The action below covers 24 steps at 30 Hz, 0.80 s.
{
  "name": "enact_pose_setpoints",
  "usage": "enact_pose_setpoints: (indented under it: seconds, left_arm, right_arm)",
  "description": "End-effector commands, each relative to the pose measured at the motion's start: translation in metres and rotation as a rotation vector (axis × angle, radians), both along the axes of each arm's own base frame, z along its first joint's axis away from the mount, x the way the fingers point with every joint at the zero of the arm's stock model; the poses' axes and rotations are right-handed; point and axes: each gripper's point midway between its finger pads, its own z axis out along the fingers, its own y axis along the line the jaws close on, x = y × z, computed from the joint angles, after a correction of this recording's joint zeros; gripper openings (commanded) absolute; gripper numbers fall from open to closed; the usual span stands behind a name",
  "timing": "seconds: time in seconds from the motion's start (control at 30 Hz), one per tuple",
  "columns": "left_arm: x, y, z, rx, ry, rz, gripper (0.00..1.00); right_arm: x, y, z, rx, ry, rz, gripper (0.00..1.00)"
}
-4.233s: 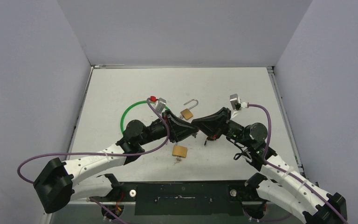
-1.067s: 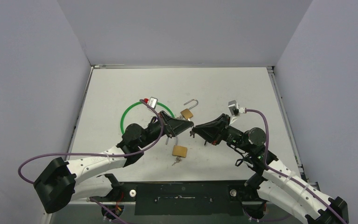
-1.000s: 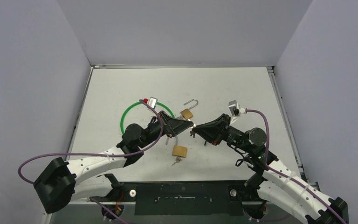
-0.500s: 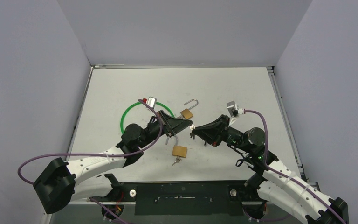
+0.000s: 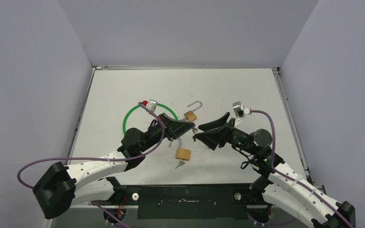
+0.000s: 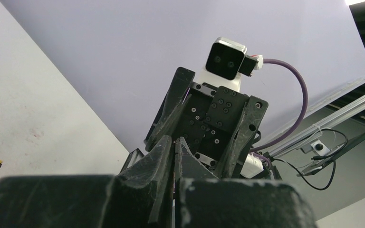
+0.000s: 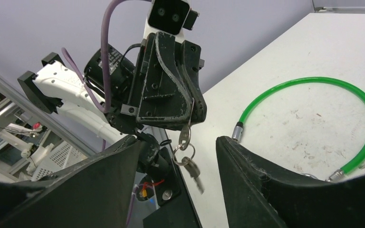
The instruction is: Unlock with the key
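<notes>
key (image 7: 184,135) in left gripper (image 5: 190,124); right gripper (image 5: 198,131) opened

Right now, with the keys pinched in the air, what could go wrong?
The left fingers pinch only the top of one key; the ring and spare key dangling below could make it twist or slip. The right fingers are open and hold nothing, so the small yellow padlock lies loose and may slide under the key.

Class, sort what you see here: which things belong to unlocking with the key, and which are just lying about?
Job: key pinched in the left gripper; open right gripper; probably the small yellow padlock.
Lying about: the two brass padlocks, shackles already open; green cable lock; loose keys.
</notes>
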Motion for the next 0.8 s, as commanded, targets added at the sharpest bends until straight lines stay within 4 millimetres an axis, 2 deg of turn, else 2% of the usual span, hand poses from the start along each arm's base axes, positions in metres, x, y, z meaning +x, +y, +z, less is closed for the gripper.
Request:
enact_pose_setpoints:
  seconds: [0.0,0.17,0.33,0.67,0.73,0.77]
  left_arm:
    - [-0.012,0.009,0.033,-0.075,-0.152,-0.007,0.00]
    - [-0.016,0.009,0.035,-0.076,-0.182,-0.018,0.00]
    - [-0.017,0.008,0.035,-0.076,-0.196,-0.026,0.00]
    - [-0.018,0.007,0.037,-0.083,-0.212,-0.030,0.00]
    - [-0.019,0.007,0.036,-0.080,-0.215,-0.033,0.00]
    - [-0.018,0.007,0.035,-0.072,-0.215,-0.027,0.03]
  right_arm:
    - [0.001,-0.002,0.044,0.096,-0.058,-0.015,0.57]
    - [-0.002,0.004,0.042,0.099,-0.042,0.029,0.36]
    - [-0.001,0.007,0.041,0.099,-0.034,0.039,0.32]
    - [-0.004,0.009,0.043,0.121,-0.031,0.069,0.01]
    - [0.000,0.008,0.043,0.120,-0.027,0.044,0.00]
    - [0.005,0.005,0.041,0.111,-0.020,0.007,0.00]
